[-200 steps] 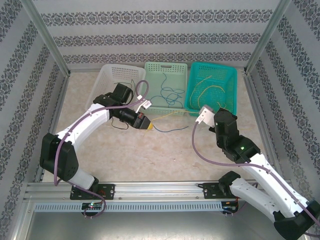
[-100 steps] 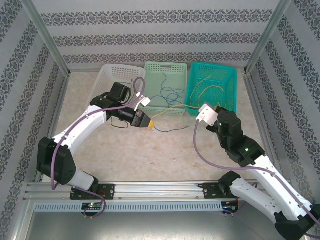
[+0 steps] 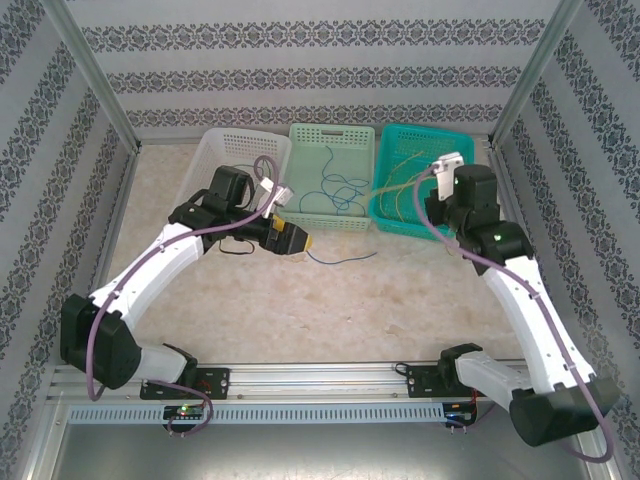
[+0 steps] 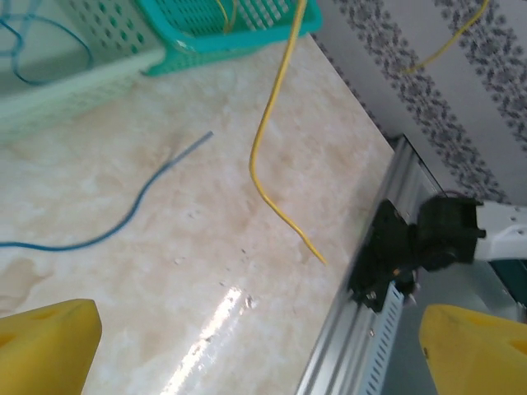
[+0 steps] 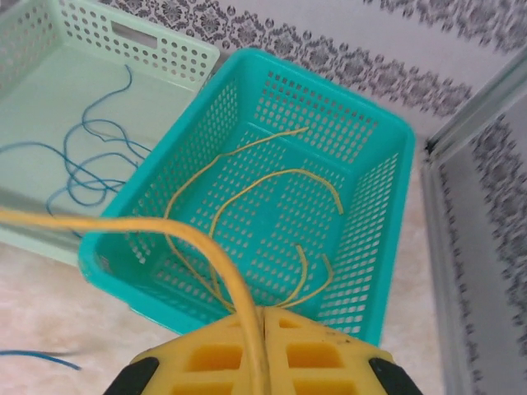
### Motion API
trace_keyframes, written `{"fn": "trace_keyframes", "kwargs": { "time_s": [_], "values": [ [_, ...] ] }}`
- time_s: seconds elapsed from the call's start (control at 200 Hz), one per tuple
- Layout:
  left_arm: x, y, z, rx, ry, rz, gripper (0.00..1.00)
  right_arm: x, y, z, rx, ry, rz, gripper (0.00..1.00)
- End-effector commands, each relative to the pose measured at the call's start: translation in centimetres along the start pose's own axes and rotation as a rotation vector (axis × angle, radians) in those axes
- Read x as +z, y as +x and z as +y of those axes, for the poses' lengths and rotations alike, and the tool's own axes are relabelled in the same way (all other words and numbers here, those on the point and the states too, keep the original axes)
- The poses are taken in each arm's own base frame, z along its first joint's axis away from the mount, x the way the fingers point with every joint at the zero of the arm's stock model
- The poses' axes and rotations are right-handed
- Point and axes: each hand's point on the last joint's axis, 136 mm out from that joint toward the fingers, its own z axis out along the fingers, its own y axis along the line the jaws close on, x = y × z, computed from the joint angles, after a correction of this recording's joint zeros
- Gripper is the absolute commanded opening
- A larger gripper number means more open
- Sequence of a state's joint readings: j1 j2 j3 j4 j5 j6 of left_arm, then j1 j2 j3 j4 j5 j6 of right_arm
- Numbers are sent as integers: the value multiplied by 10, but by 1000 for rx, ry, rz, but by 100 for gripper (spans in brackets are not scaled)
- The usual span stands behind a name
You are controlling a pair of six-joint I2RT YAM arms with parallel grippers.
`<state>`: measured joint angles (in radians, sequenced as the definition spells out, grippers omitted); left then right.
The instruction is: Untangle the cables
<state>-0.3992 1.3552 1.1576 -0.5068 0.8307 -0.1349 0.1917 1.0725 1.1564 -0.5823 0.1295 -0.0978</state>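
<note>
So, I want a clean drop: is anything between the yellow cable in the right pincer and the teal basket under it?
Nothing visible blocks it. The right pincer grips the yellow cable above the open teal basket, which holds only other yellow cables. The held cable's tail trails out past the basket's rim, though.

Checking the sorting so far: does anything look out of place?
One blue cable lies loose on the table in front of the pale green basket that holds the other blue ones. A yellow cable hangs from the shut right gripper, its free end trailing outside the teal basket.
</note>
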Motion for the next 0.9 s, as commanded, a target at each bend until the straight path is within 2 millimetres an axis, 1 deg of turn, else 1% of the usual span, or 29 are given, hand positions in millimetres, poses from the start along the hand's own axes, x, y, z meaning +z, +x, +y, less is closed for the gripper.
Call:
{"fn": "trace_keyframes", "kwargs": {
  "time_s": [0.0, 0.08, 0.165, 0.32, 0.455, 0.53, 0.659, 0.829, 0.894],
  "values": [
    [-9, -19, 1, 36, -69, -101, 100, 3, -7, 9, 253, -110, 35, 0],
    [-8, -14, 3, 26, -75, -87, 100, 14, -10, 2, 361, -115, 60, 0],
    [-6, -9, 6, 8, -79, -72, 100, 28, -11, -6, 512, -150, 88, 0],
    [-7, -7, 8, 3, -89, -79, 100, 54, -10, -18, 826, -272, 122, 0],
    [-6, -7, 8, 7, -86, -81, 100, 69, -10, -22, 957, -334, 145, 0],
    [-4, -6, 9, 1, -83, -74, 100, 78, -10, -26, 1064, -376, 158, 0],
    [-1, -5, 11, -7, -76, -68, 100, 96, 0, -39, 1233, -401, 182, 0],
    [-1, -3, 11, -4, -76, -64, 100, 111, 15, -54, 1364, -361, 161, 0],
    [-1, -3, 12, -3, -75, -63, 100, 116, 23, -56, 1384, -337, 171, 0]
  ]
}}
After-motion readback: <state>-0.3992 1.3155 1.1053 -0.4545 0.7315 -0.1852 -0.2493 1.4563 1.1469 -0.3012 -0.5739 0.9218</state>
